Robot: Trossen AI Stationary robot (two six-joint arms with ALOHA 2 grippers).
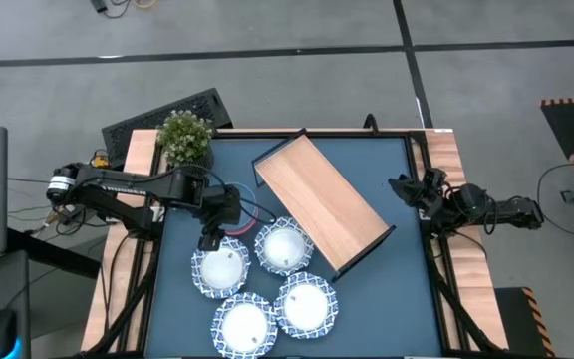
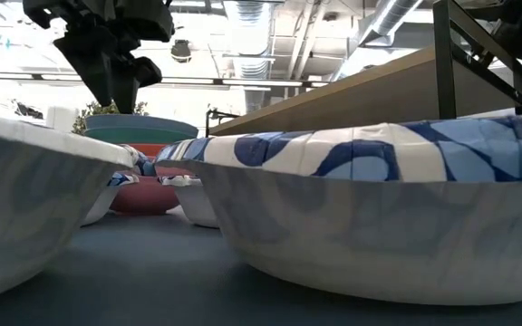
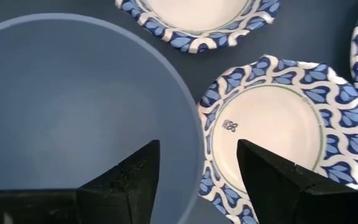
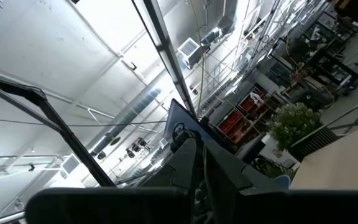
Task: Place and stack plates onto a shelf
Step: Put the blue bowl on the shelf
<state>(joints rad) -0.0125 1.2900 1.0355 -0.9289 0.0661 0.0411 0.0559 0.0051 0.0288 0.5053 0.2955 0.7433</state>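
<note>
Hovering above the rear-left plate (image 1: 219,269), the left gripper (image 1: 210,237) is seen with its fingers parted and nothing between them; in the left wrist view the two dark fingers (image 3: 132,177) straddle the near rim of that plate (image 3: 278,134), which is judged to be a line-up for a rim grasp, since a shallow plate lying flat offers no other edge to pinch. Four plates are laid flat in a tight cluster on the blue bench (image 1: 387,299) in front of the shelf (image 1: 319,199), rims touching or nearly so: a second (image 1: 284,246) just beside the shelf's near end, a third (image 1: 306,304) and a fourth (image 1: 244,326) nearer the front. The shelf is set diagonally across the bench and carries no plate yet, so the task is judged to be at its first pick. The close spacing may let a neighbour be nudged on the lift. The right gripper (image 1: 407,187) is parked at the right bench edge, pointed up toward the ceiling; its fingers appear closed on nothing.
</note>
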